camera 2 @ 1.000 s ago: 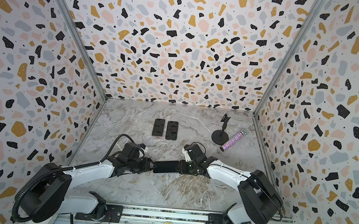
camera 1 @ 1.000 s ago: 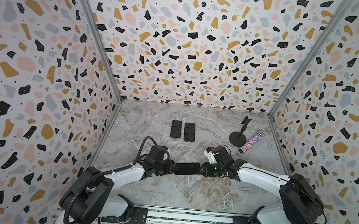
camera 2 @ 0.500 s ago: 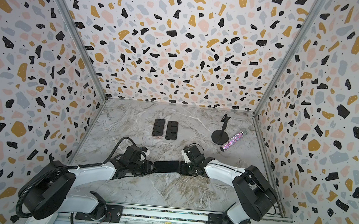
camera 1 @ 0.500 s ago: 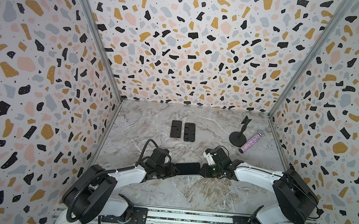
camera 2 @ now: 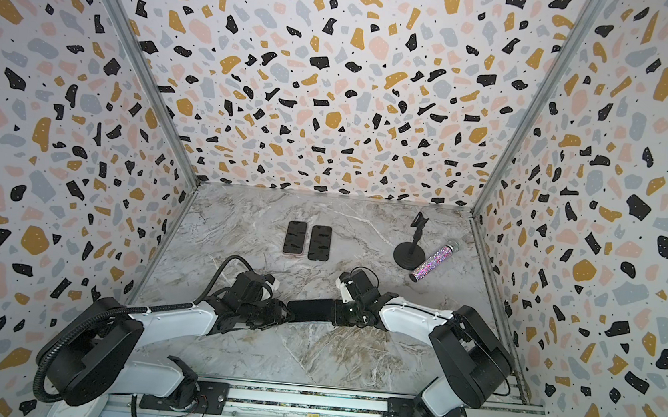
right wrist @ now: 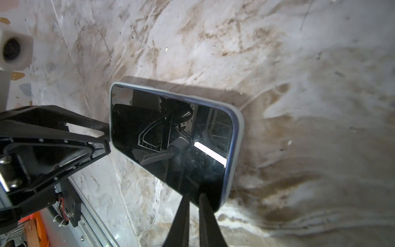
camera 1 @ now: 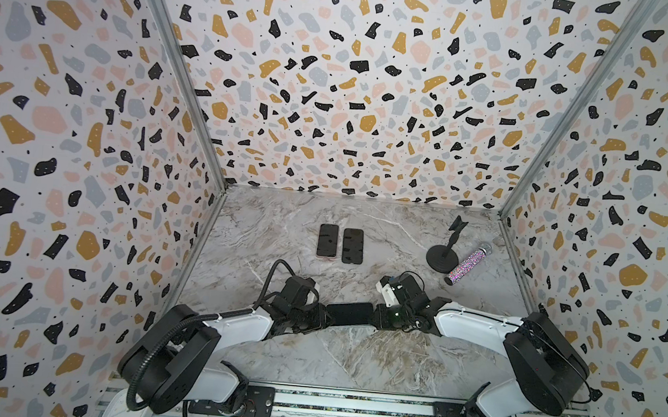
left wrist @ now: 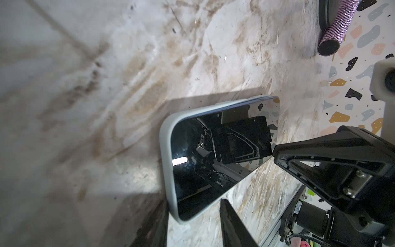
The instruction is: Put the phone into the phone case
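Note:
The phone (camera 1: 349, 313) (camera 2: 310, 309) lies screen up near the table's front, between the two grippers. It sits in the grey phone case (left wrist: 165, 154) (right wrist: 238, 132), and a blue phone edge shows just inside the rim. My left gripper (camera 1: 325, 318) (left wrist: 193, 213) is open, its fingers on either side of the phone's left end. One finger is against the case rim and a gap shows at the other. My right gripper (camera 1: 374, 318) (right wrist: 193, 195) is shut, fingertips resting on the screen's right end.
Two more dark phones (camera 1: 328, 240) (camera 1: 352, 245) lie side by side at the back. A black stand (camera 1: 443, 253) and a glittery microphone (camera 1: 468, 263) sit at the back right. Patterned walls close three sides. The arms' rail (camera 1: 347, 405) runs along the front.
The right gripper's fingers have closed together at the phone's right end. The left gripper's fingers have narrowed a little. The phone has stayed where it was.

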`<action>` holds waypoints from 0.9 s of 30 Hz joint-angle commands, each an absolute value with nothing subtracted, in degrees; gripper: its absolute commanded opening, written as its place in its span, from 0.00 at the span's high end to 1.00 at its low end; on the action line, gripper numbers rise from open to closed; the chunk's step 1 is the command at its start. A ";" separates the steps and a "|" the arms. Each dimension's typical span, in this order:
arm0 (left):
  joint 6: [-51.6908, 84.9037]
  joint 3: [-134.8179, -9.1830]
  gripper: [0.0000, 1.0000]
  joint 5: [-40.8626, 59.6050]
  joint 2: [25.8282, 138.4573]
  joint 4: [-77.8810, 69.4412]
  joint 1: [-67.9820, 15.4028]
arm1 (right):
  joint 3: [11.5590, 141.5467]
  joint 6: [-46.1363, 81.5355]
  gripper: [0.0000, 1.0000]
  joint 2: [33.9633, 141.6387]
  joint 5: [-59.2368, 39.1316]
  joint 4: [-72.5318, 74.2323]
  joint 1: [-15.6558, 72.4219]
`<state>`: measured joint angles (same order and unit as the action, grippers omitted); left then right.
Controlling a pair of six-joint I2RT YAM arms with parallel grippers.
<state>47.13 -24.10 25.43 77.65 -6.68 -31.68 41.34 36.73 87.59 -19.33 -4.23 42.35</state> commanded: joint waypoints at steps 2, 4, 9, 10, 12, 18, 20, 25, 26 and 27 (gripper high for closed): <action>44.66 -25.00 0.59 24.92 77.74 -5.06 -32.17 | 43.19 34.45 0.85 84.34 -11.97 -10.15 42.16; 43.43 -26.18 0.59 24.08 77.74 -3.36 -32.17 | 42.76 34.71 0.84 84.99 -12.73 -9.73 41.92; 43.59 -26.48 0.59 24.12 78.68 -3.78 -32.17 | 42.36 35.15 0.81 86.04 -14.44 -8.37 41.92; 43.59 -26.49 0.59 24.13 78.85 -3.78 -32.17 | 42.36 35.27 0.81 86.21 -14.66 -8.20 41.92; 43.58 -26.54 0.59 24.06 78.84 -3.78 -32.15 | 42.14 35.33 0.81 86.44 -15.36 -7.65 41.92; 43.59 -26.79 0.59 23.91 79.35 -3.85 -32.16 | 41.44 36.12 0.81 87.47 -17.87 -5.62 42.02; 43.80 -26.61 0.59 24.10 79.45 -4.22 -32.17 | 41.22 36.26 0.82 87.80 -18.54 -5.06 42.01; 44.16 -26.13 0.59 24.26 79.51 -4.95 -32.17 | 40.99 36.47 0.86 88.50 -19.76 -4.16 42.44; 44.21 -26.08 0.60 24.27 79.51 -5.16 -32.17 | 40.96 36.56 0.86 88.72 -19.98 -3.93 42.54; 44.27 -26.10 0.60 24.31 79.47 -5.26 -32.16 | 40.96 36.63 0.87 88.91 -20.33 -3.73 42.62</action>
